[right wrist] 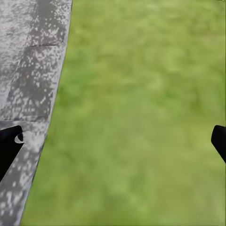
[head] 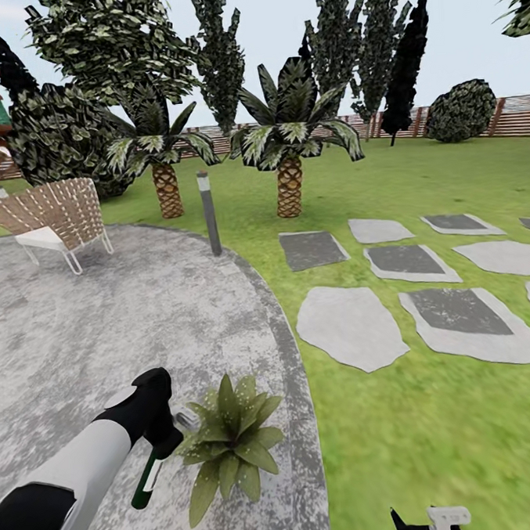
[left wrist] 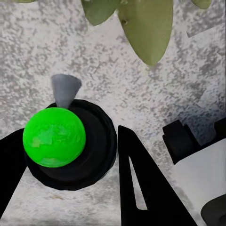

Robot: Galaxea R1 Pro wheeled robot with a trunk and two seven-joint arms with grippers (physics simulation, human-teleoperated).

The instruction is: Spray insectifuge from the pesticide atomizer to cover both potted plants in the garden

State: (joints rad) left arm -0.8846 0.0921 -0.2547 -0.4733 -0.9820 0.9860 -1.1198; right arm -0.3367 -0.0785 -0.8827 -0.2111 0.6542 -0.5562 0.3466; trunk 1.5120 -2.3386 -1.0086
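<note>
My left gripper [head: 156, 448] is shut on the pesticide atomizer [head: 143, 483], a slim dark green bottle with a white label, held tilted just above the patio. Its pale grey nozzle [head: 185, 417] sits right beside a potted plant [head: 229, 444], a low rosette of pointed green leaves near the patio's edge. The left wrist view looks down on the atomizer [left wrist: 63, 141]; its grey nozzle [left wrist: 64, 89] points toward the plant's leaves [left wrist: 146, 28], and a black finger [left wrist: 141, 183] rests alongside. My right gripper [right wrist: 113, 143] hangs open over the lawn by the patio's rim and peeks in low in the head view [head: 430, 521].
The round grey patio [head: 104, 330] holds a slatted lounge chair [head: 58, 219] and a short lamp post [head: 208, 213]. Two palms [head: 289, 185] stand behind it. Grey stepping stones [head: 351, 326] cross the lawn [head: 433, 443] on the right, and a brown fence [head: 515, 116] runs at the back.
</note>
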